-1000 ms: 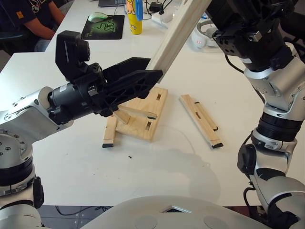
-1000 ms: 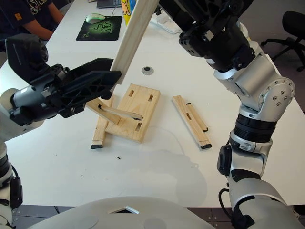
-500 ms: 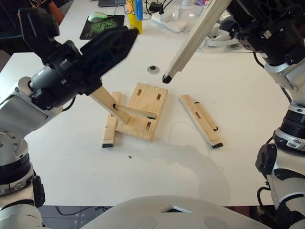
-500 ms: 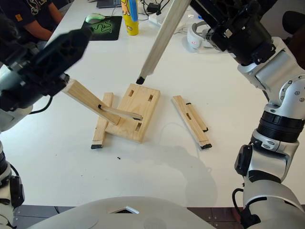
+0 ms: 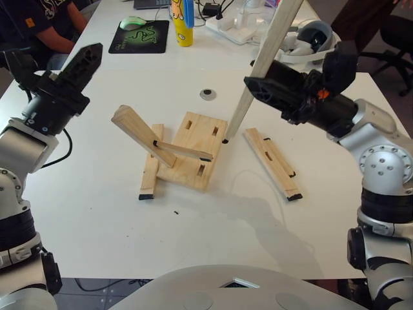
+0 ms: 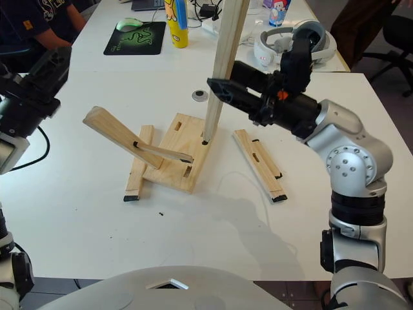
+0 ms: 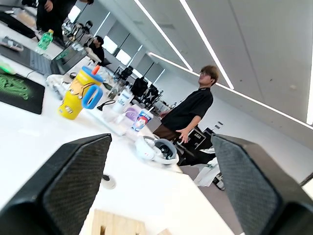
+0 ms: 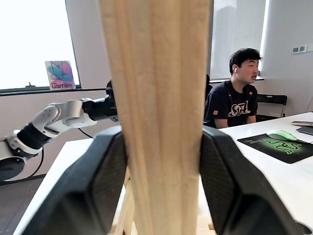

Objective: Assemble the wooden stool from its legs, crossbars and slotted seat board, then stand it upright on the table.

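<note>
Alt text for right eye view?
The right gripper holds a wooden leg nearly upright, lower end at the edge of the seat board. A second leg leans left of the board; a third leg lies flat right of it. The left gripper is empty.

Both head eyes look forward and down over the table [image 5: 97, 226], sharing the seat board [image 5: 201, 139] at centre and the yellow bottle [image 5: 182, 22] at twelve o'clock, which the low left wrist camera also catches, while the right wrist camera sits close against the leg [image 8: 156, 112].
</note>
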Motion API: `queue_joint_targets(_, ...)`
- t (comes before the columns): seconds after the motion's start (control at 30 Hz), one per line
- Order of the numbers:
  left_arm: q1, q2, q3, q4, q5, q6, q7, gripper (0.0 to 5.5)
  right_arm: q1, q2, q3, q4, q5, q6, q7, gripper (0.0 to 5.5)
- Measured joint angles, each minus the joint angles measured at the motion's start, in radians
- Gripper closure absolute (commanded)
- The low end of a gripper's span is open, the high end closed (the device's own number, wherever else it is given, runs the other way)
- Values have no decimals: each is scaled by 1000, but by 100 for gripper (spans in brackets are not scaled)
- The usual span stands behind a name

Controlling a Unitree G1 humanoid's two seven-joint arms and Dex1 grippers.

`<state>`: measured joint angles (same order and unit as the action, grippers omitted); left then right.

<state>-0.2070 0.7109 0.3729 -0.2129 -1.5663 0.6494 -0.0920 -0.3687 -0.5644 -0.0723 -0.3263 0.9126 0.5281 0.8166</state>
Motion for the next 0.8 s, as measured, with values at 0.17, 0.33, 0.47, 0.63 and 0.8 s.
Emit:
queue_joint_targets(0.17,8,-31,-5,14,55,32,-40,172,156,64,92,-5,-171,-164,57,341)
queue_joint_targets(0.33,-1,-38,-9,80,117,69,-84,172,234,119,145,20,-267,-285,101,341)
queue_joint_targets(0.47,-9,-40,-24,153,201,96,-127,172,243,186,192,58,-324,-369,110,342)
queue_joint_targets(0.63,-26,-32,-114,214,354,159,-208,172,277,261,212,96,-358,-434,96,343)
queue_joint_targets(0.8,-25,14,-229,279,561,209,-313,172,319,308,217,108,-392,-482,73,343)
